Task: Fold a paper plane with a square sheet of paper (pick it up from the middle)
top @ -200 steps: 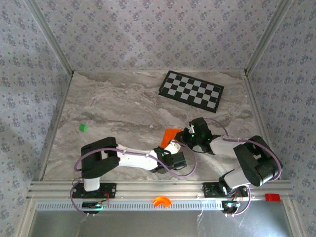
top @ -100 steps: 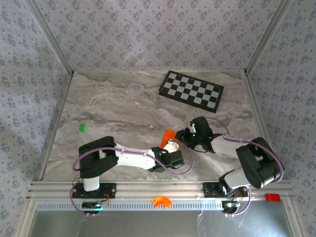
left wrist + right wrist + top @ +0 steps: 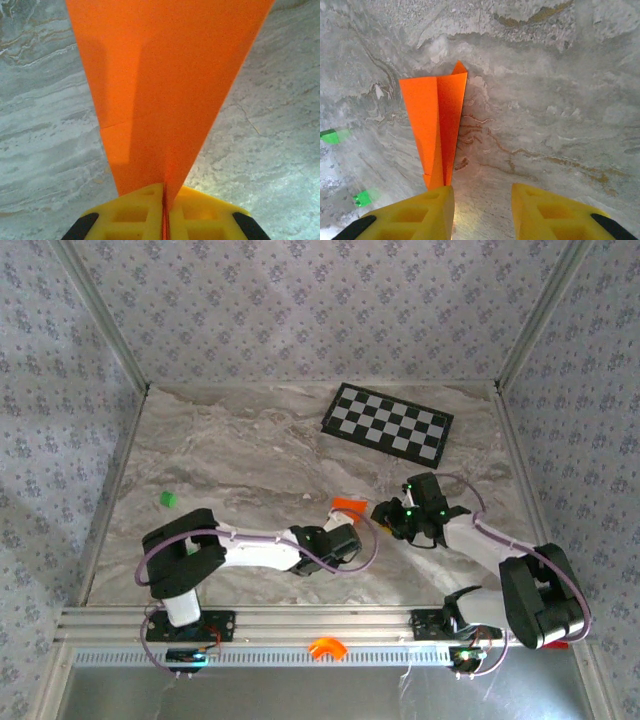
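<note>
The left gripper [image 3: 164, 200] is pinched tight on the plane [image 3: 165, 75], its yellow fingers together on the centre crease at the narrow end, so the orange dart fans out ahead of it above the table [image 3: 230, 460], near the middle and short of the checkerboard [image 3: 388, 425]. Whether the wide end touches the marble cannot be told. The right gripper [image 3: 482, 197] sits just beside it with its fingers apart and nothing between them; in its own view one finger lies against the plane's narrow end and the gap stands off to the side of the crease. The folding looks almost done, so the step in hand is probably a last press or tidy of the wings. To do it well, the left pinch should stay firm and level as the anchor, since the layers would likely spring open if it slackens. The right gripper should line its gap up with the crease before closing, take both wings evenly, and press without pulling sideways, because thin paper twists or tears easily between two grips.
</note>
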`<state>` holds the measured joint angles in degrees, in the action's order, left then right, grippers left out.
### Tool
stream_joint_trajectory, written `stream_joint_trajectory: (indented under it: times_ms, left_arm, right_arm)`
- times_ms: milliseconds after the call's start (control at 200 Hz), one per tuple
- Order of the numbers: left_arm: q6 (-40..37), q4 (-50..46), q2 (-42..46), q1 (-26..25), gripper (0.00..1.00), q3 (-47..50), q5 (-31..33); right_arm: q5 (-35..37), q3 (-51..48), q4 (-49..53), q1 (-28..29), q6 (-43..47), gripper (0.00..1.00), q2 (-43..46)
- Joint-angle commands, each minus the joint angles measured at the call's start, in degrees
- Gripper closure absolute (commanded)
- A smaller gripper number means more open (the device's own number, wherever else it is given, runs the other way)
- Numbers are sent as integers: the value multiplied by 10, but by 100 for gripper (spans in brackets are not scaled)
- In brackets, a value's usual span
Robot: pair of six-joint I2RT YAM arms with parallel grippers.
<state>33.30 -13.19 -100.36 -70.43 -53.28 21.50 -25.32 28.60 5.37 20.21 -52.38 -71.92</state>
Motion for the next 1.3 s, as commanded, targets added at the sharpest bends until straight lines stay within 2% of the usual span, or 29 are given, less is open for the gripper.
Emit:
stream_joint_trajectory:
  times_ms: [0, 95, 280, 575, 680, 999, 1194, 1294]
  left_arm:
    - [7, 7, 9, 7, 89, 13, -46]
    - [1, 2, 10, 9, 89, 13, -46]
    - [-3, -3, 10, 9, 88, 11, -39]
    - [-4, -2, 17, 10, 86, 14, -31]
    - [-11, -7, 18, 9, 85, 12, -29]
    - [-44, -44, 13, 1, 79, -13, -4]
    - [-59, -62, 4, -8, 76, -33, 13]
    - [-62, -65, 1, -14, 76, -40, 22]
  right_arm:
    - [-31, -12, -21, -2, 9, 61, 9]
    - [-60, -7, -57, 3, -13, 56, 4]
    - [-72, 20, -83, 17, -40, 50, -21]
    - [-35, 60, -47, 56, -77, 50, -100]
    - [-33, 74, -37, 69, -75, 56, -121]
    - [-41, 72, -41, 69, -83, 89, -131]
    - [-48, 68, -53, 69, -93, 94, -131]
    - [-54, 67, -55, 68, -92, 88, -130]
